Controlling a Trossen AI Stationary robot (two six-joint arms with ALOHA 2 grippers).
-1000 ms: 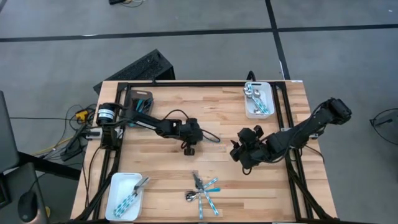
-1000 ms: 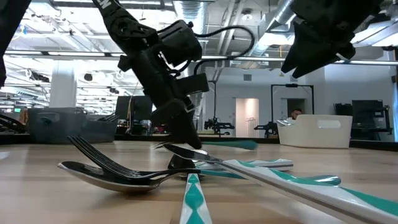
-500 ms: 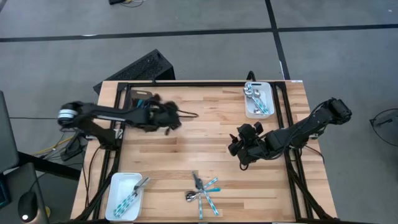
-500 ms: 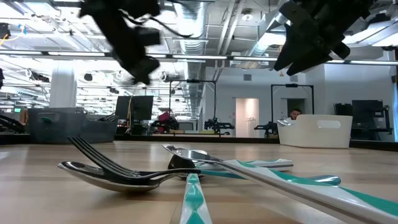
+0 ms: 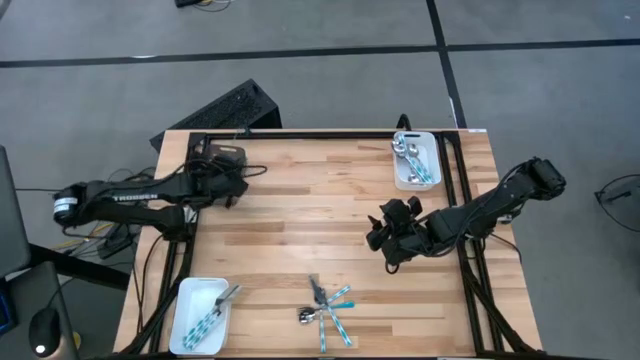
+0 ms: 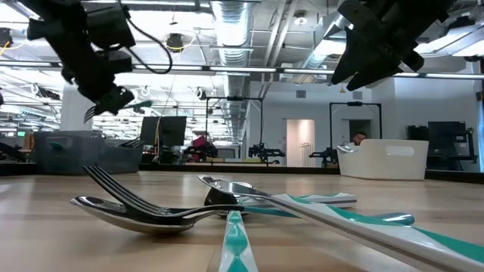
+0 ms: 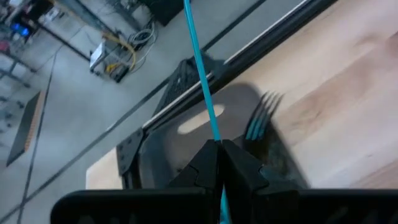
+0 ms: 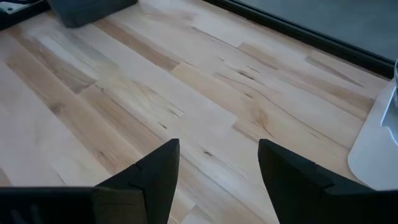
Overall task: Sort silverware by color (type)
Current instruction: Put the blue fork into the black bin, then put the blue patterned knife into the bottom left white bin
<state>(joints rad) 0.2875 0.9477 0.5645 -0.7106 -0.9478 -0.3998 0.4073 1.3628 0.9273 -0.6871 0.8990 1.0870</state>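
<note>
High view first, going left to right: your left tool (image 5: pixel 228 180) hangs over the dark grey tray (image 5: pixel 222 155) at the far left corner of the surface (image 5: pixel 300 220). The left wrist view shows its fingers clamped on the thin teal handle of one piece (image 7: pixel 200 68); the head is hidden, so you cannot tell its type. A fork (image 7: pixel 261 115) lies in the tray below. The unsorted silverware pile (image 5: pixel 326 303) sits near the front edge, pieces crossed over one another. Expect them light, stiff and slippery; pinch mid-handle. Your right tool (image 5: pixel 385 238) hovers right of centre, fingers spread, empty. Contents of the white trays (image 5: pixel 415 160) are hard to make out.
</note>
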